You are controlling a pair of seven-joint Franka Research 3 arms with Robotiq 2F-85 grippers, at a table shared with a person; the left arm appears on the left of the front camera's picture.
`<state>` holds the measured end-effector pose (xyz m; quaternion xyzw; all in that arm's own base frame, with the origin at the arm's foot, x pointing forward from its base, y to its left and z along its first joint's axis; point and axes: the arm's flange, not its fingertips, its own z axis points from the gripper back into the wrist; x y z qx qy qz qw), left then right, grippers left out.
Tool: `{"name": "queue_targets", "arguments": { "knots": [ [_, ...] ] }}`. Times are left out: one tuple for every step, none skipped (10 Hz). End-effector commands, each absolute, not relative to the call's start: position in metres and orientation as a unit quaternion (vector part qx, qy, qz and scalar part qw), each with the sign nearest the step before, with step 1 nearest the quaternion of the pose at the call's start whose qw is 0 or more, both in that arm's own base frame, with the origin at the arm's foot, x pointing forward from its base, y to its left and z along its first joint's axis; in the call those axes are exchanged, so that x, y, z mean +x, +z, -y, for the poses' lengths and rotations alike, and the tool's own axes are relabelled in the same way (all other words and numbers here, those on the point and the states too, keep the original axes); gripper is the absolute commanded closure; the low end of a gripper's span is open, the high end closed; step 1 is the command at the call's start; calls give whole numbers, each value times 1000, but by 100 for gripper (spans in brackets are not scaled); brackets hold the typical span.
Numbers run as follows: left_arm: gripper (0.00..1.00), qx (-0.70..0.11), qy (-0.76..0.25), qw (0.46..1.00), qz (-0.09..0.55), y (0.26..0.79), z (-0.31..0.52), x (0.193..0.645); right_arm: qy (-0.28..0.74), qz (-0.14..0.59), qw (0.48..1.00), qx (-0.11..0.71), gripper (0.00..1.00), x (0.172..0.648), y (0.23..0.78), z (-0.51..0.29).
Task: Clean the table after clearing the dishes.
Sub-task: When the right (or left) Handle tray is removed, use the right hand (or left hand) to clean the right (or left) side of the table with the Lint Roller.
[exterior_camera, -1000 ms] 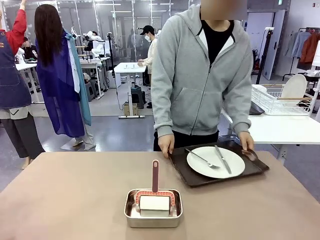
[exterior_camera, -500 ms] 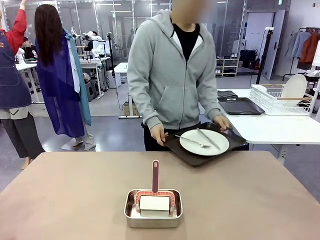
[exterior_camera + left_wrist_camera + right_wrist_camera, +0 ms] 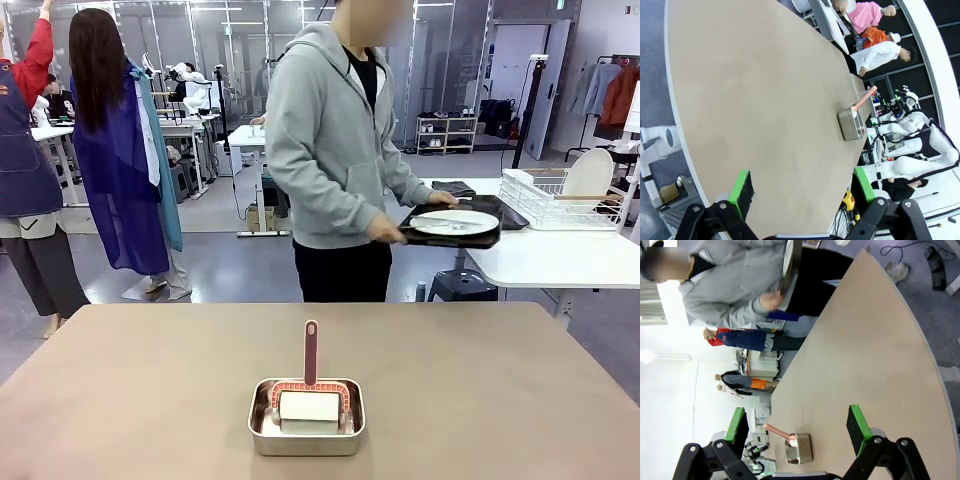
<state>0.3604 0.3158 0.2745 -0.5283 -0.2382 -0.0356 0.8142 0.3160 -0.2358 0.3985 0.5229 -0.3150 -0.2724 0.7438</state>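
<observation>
While the person at the far side is gripping a dark brown rectangular tray (image 3: pixel 450 238) with both hands (image 3: pixel 385 232), the wide counter (image 3: pixel 150 380) is stretching out plain and matte, a brownish taupe. The tray is hanging roughly level just beside a white table (image 3: pixel 560 262) behind the counter, its long axis running left to right across the front view. A round white plate (image 3: pixel 455 222) is resting on it, and a silver fork and knife are lying on the plate. Near the counter's close edge a shiny steel pan (image 3: pixel 306 430) is sitting with a white block (image 3: pixel 309 406) inside. A red handle (image 3: pixel 311 352) is rising out of the pan, pointing away from the robot. The left wrist view is showing the pan (image 3: pixel 851 125) side-on, well down the counter, with the left jaws standing wide apart and their green pads (image 3: pixel 743 192) clamping nothing. The right wrist view is catching the person sideways and the plate (image 3: pixel 791 260) edge-on, and the right jaws are likewise standing apart above the counter.
</observation>
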Motion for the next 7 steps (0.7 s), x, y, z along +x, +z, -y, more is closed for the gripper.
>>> {"name": "queue_targets", "arguments": {
  "knots": [
    [0, -526, -37, 818, 231, 278, -317, 356, -204, 291, 805, 475, 0, 378, 464, 188],
    [0, -526, -37, 818, 231, 278, -317, 356, -145, 266, 840, 450, 0, 422, 494, 151],
    [0, -526, -37, 818, 231, 278, -317, 356, -85, 244, 869, 422, 0, 465, 519, 106],
    [0, -526, -37, 818, 231, 278, -317, 356, -24, 222, 888, 401, 0, 503, 537, 57],
    [0, -526, -37, 818, 231, 278, -317, 356, 47, 193, 901, 387, 0, 538, 549, -3],
    [0, -526, -37, 818, 231, 278, -317, 356, 100, 172, 907, 370, 0, 561, 555, -53],
    [0, -526, -37, 818, 231, 278, -317, 356, 156, 150, 912, 349, 0, 575, 557, -99]
  ]
}}
